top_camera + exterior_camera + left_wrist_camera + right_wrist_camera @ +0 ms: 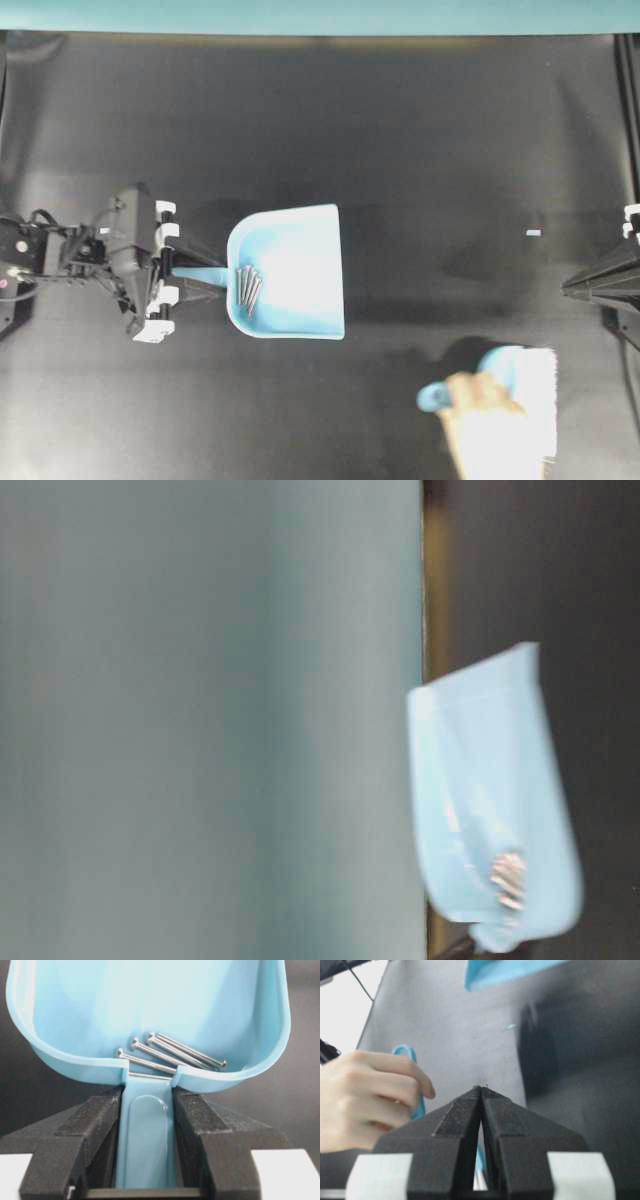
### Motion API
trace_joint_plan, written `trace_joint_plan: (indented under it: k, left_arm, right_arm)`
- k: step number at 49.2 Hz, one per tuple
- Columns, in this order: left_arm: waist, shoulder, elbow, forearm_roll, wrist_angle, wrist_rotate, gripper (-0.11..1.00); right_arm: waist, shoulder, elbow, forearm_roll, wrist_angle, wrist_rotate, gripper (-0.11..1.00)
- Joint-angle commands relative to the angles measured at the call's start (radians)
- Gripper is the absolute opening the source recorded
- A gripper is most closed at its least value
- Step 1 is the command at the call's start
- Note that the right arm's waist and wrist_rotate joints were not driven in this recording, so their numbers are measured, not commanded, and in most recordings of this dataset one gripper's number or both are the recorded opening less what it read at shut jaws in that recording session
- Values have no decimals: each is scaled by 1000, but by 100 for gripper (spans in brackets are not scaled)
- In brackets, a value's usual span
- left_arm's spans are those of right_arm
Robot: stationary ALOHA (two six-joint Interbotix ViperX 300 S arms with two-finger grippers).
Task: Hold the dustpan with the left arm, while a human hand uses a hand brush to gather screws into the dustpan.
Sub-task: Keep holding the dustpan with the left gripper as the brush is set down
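Five or so silvery screws [247,288] bunched at back of light blue dustpan [295,270], just left of centre. Mouth toward 3 o'clock, handle toward 9, clamped by left gripper [190,280]. Right gripper [570,287] pinched together, empty. Hand [485,425] gripping brush [528,395] at 5 o'clock.

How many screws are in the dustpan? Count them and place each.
5 screws: four fan across the back of the dustpan, the fifth lies against the rear lip by the handle. Overlap could hide another.
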Motion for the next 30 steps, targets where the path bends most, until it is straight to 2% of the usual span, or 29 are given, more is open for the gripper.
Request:
trace_joint_plan:
  k: [1,13,21,30]
  left_arm:
    - [-2,-58,6,3,2,-2,31]
    - [-3,-144,26,3,98,-8,31]
    - [-5,-146,31,3,163,-12,31]
    - [-9,-115,43,3,166,-14,31]
  right_arm:
    - [0,5,-5,2,-6,0,0]
    - [0,5,-5,2,-6,0,0]
    - [0,5,-5,2,-6,0,0]
    - [0,5,-5,2,-6,2,0]
